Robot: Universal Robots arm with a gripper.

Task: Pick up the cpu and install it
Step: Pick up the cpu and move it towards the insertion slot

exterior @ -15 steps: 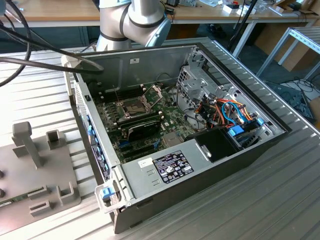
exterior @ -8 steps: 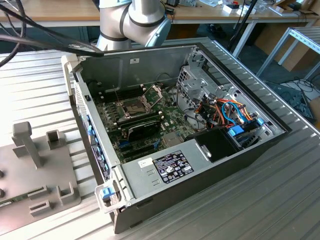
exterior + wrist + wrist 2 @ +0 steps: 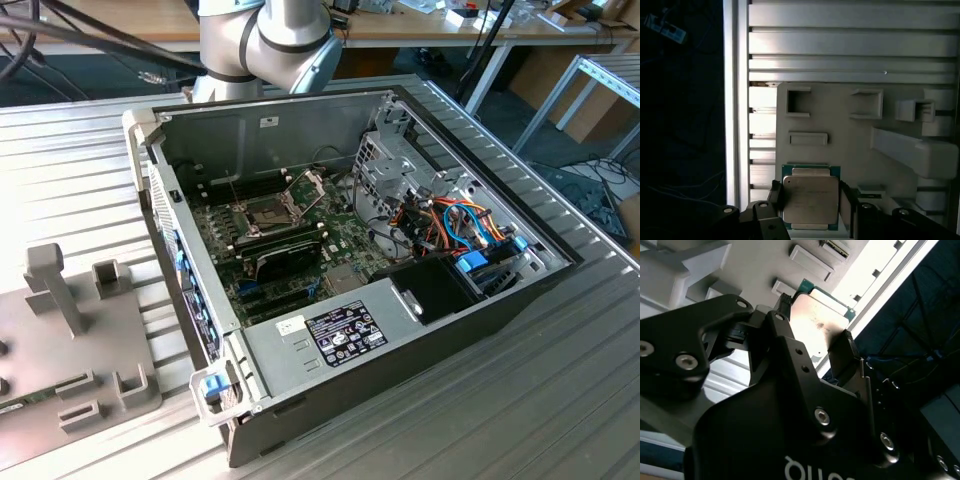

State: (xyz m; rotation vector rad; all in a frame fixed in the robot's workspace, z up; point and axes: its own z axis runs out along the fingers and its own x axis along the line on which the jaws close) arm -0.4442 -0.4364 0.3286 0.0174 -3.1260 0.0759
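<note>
Risking a dropped cpu (image 3: 810, 205) if squeezed too softly, or a hurt socket (image 3: 265, 213) if carried crooked. Pinched by two edges in the gripper (image 3: 810, 199), clamped shut on it, right at the grey holder (image 3: 855, 145) on the counter (image 3: 840, 45). Hard to tell if lifted or resting.

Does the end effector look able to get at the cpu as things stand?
Probably yes: in the first wrist view the end effector straddles the cpu on the grey fixture plate, with nothing between them.
</note>
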